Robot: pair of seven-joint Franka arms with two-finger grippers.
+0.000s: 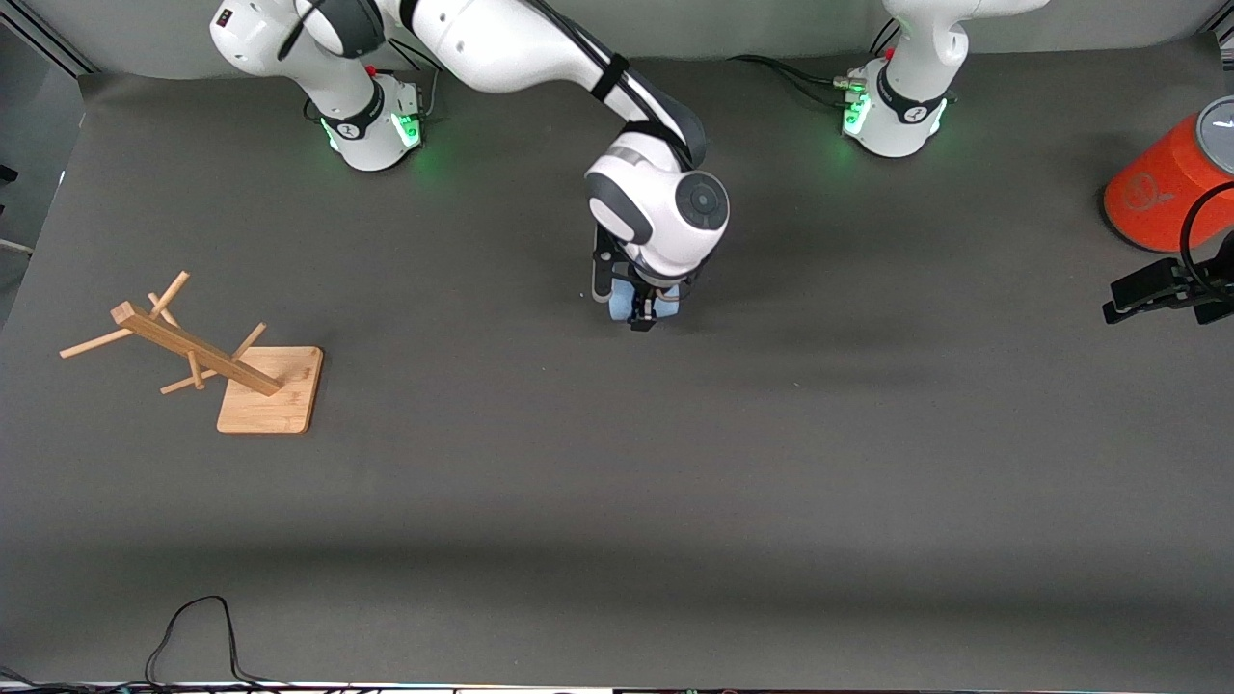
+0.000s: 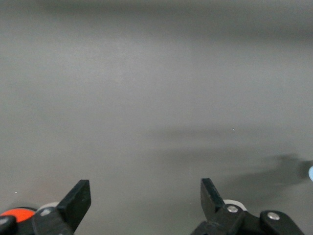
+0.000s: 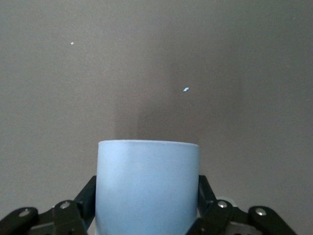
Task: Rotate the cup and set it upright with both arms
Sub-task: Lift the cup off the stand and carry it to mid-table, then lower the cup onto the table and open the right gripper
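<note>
The right gripper (image 1: pixel 644 310) is clamping the pale blue cup (image 3: pixel 147 186) between its fingers (image 3: pixel 208 193) at mid-table, between the two arm bases and nearer to the front camera than both; whether the cup is touching the table (image 1: pixel 617 482) or hanging just above it cannot be told. The left gripper (image 2: pixel 145 201) is waiting over the left arm's end of the table, fingers spread wide and holding nothing, beside the orange cylinder (image 1: pixel 1157 188).

Risk, as judged: the cup's smooth tapering wall could be slipping in the pinch during rotation, or tipping at the handover if the waiting gripper closes off-centre.

The cylinder is bearing a faint round emblem, unreadable. A wooden rack (image 1: pixel 207 352) is standing toward the right arm's end.
</note>
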